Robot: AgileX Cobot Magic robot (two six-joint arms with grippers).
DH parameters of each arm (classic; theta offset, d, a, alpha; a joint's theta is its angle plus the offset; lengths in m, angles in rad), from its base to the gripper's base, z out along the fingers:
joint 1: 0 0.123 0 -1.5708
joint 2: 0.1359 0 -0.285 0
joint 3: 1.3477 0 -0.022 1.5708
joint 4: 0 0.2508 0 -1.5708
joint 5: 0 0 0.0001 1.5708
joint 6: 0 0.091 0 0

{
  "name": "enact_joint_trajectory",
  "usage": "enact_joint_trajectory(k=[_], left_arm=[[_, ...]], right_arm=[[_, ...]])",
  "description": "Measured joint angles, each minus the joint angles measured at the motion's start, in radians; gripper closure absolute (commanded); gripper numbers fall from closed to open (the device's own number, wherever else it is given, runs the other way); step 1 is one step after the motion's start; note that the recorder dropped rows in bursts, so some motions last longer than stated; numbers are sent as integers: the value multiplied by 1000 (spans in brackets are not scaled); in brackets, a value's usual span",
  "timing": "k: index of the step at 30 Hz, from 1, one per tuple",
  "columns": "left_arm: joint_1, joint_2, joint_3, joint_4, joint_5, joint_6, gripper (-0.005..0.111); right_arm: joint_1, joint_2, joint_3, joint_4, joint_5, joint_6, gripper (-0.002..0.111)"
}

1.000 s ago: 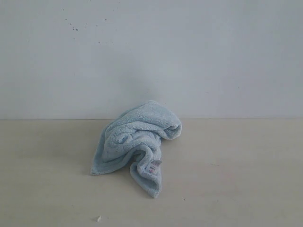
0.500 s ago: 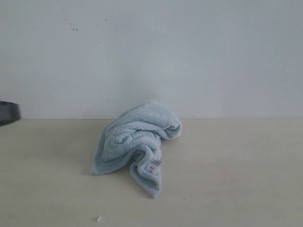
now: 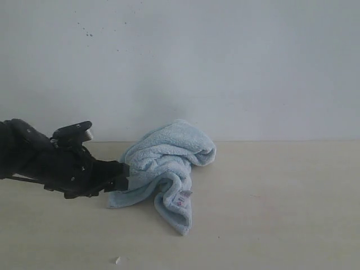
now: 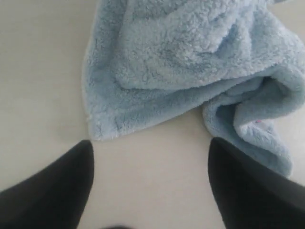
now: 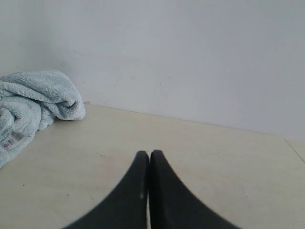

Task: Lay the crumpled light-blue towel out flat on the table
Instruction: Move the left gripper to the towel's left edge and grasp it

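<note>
The light-blue towel [image 3: 166, 163] lies crumpled in a heap near the middle of the beige table [image 3: 281, 214], its white tag [image 3: 183, 197] showing at the front. My left gripper [image 3: 122, 177] has come in from the left and sits just beside the towel's left corner, low over the table. In the left wrist view its two black fingers [image 4: 62, 186] stand wide apart with bare table between them, and the towel's [image 4: 190, 62] hemmed corner lies just ahead, untouched. My right gripper [image 5: 149, 155] is shut and empty, well away from the towel [image 5: 33, 105], and does not appear in the exterior view.
A plain white wall [image 3: 225, 67] with small dark specks rises behind the table. A tiny white scrap [image 3: 117, 260] lies near the table's front edge. Bare table stretches to the right of the towel.
My left arm has swept in from the left edge to the towel's left corner, and its jaws have opened wide. The towel has not moved.
</note>
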Motion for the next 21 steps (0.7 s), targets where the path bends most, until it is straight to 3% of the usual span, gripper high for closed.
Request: enact_joint_trajectory(k=[6,21], left_arm=[[0,129,-110,-17,-4,9,43],[0,216,-117,-21,-78,34,43]], right_arm=[[0,0,0,0,0,0,108],[0,0,0,0,0,0,108]])
